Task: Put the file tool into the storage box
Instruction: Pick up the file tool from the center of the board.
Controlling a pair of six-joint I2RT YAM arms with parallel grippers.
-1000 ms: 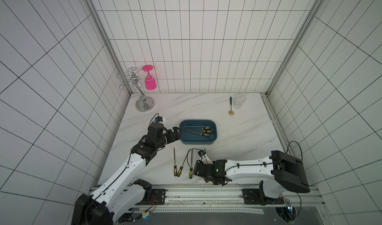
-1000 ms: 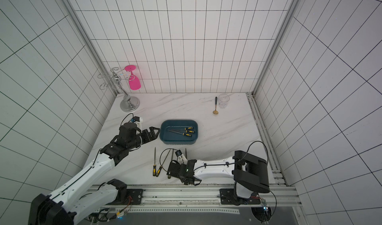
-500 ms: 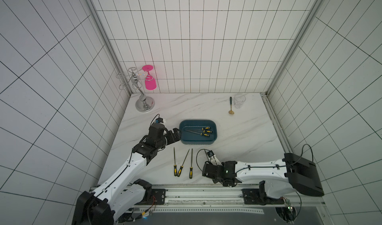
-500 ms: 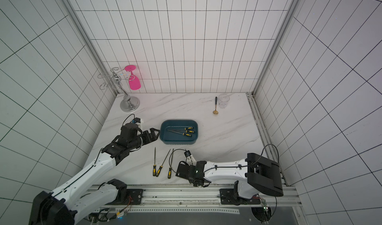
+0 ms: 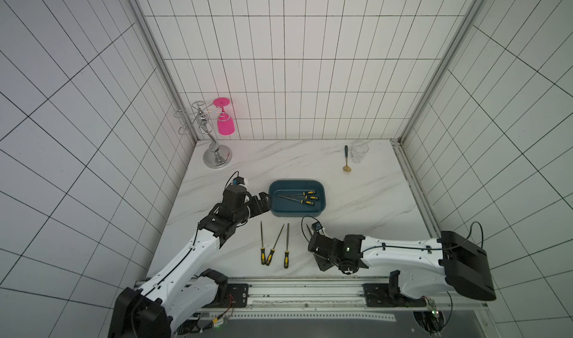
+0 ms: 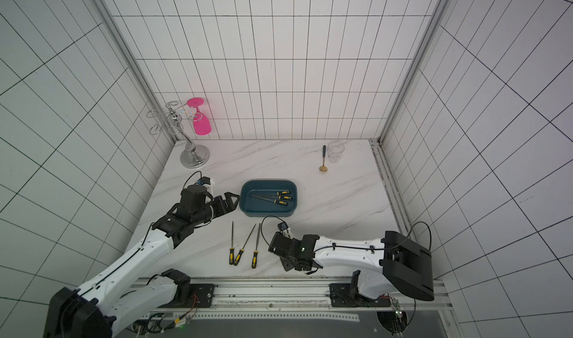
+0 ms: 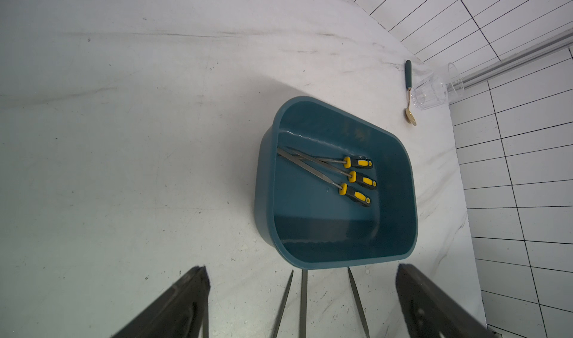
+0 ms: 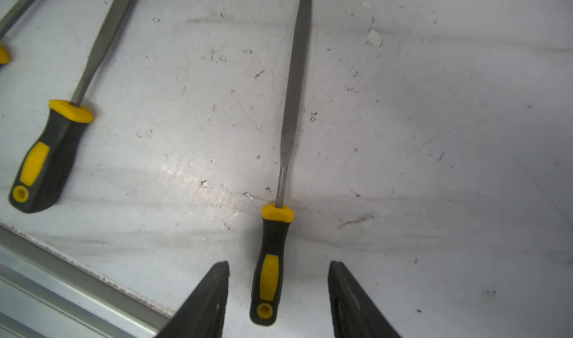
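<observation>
The storage box [image 7: 263,178] is showing smooth teal plastic with a soft sheen, and light is streaking along its inner wall. The files [image 7: 361,179] lying inside it are showing dull grey metal blades and matt black handles with brighter yellow inserts. In the right wrist view, the file [image 8: 283,165] is looking matt and grey along its blade. The table [image 8: 434,134] is looking like white veined stone, scuffed, speckled and faintly glaring. At the table's 11 o'clock the stand [image 5: 217,159] is gleaming like mirror-polished metal. At 1 o'clock the glass cup [image 5: 359,152] is looking clear and glossy.
</observation>
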